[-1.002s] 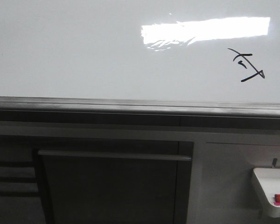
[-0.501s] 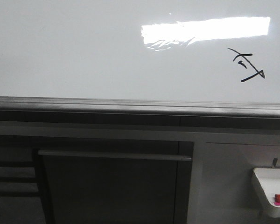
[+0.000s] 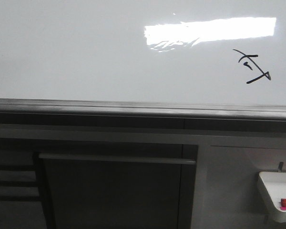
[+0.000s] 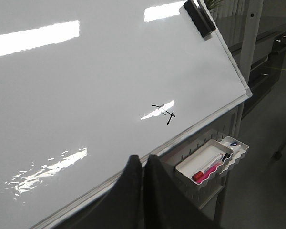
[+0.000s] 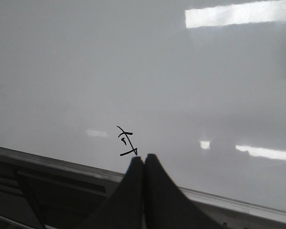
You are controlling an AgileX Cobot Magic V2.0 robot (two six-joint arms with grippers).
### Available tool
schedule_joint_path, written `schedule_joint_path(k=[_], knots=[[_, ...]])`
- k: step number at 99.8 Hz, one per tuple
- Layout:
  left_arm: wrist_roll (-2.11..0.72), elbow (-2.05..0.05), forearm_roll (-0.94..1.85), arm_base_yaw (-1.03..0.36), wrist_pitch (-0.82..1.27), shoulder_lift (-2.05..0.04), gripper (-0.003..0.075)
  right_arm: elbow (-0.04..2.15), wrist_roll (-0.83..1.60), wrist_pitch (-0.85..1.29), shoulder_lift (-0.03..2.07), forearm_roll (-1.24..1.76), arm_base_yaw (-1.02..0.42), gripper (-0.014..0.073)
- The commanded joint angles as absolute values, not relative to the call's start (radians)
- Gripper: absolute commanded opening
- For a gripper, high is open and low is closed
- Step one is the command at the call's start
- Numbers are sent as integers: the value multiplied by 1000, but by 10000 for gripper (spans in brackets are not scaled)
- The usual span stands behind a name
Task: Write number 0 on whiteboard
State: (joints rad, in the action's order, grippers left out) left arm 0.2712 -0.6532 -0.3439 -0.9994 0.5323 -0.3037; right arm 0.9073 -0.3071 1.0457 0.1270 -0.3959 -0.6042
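Observation:
The whiteboard (image 3: 86,52) fills the upper front view, glossy white with a bright glare bar and a grey rail along its lower edge. On it sits a small angular black scribble of crossing strokes. My left gripper (image 4: 143,157) is shut and empty, off the board's lower rail. My right gripper (image 5: 143,158) is shut and empty, its tips back from the board. Neither gripper appears in the front view.
A white tray (image 3: 276,193) hangs below the board at the right, holding a red-capped marker (image 4: 209,166). A black eraser (image 4: 199,16) sticks at the board's top corner. Dark shelving (image 3: 114,191) stands under the rail.

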Motion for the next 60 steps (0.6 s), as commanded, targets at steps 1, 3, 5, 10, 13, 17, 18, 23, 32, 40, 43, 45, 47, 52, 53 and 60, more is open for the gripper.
schedule_joint_path(k=[1, 3, 5, 10, 13, 17, 18, 23, 32, 40, 43, 45, 47, 52, 53, 60], knots=[[283, -676, -324, -997, 451, -313, -20, 922, -306, 972, 148, -418, -604, -73], [283, -676, -316, -997, 451, -313, -20, 922, -306, 972, 148, -418, -604, -73], [283, -676, -311, -997, 451, -313, -20, 922, -306, 972, 148, -418, -604, -73], [283, -676, -294, -997, 451, -313, -20, 922, -306, 972, 148, -418, -604, -73], [283, -676, -289, -997, 451, -313, -20, 922, -306, 972, 148, -418, -604, -73], [283, -676, -278, -997, 451, -313, -20, 922, -306, 972, 148, -418, -604, -73], [283, -676, -276, -997, 451, -313, -20, 922, -306, 972, 148, -418, -604, -73], [283, -676, -275, -997, 451, -313, -20, 922, -306, 972, 148, -418, -604, -73], [283, -676, -275, -997, 451, -313, -20, 922, -306, 972, 148, -418, -604, -73], [283, -676, -275, -997, 451, -313, -20, 922, -306, 972, 148, -418, -604, -73], [283, -676, -275, -997, 451, -313, -20, 922, -306, 972, 148, -418, -604, -73], [283, -676, -275, -997, 451, -313, -20, 922, -306, 972, 148, -418, -604, -73], [283, -676, -275, -997, 451, -313, -20, 922, -306, 972, 148, -418, -604, -73], [283, -676, -275, -997, 451, -313, -20, 922, -306, 972, 148, -418, -604, -73], [283, -676, -275, -997, 451, -313, -20, 922, -306, 972, 148, -418, -604, -73], [283, -676, -275, -997, 451, -313, -20, 922, -306, 972, 148, -418, -604, -73]])
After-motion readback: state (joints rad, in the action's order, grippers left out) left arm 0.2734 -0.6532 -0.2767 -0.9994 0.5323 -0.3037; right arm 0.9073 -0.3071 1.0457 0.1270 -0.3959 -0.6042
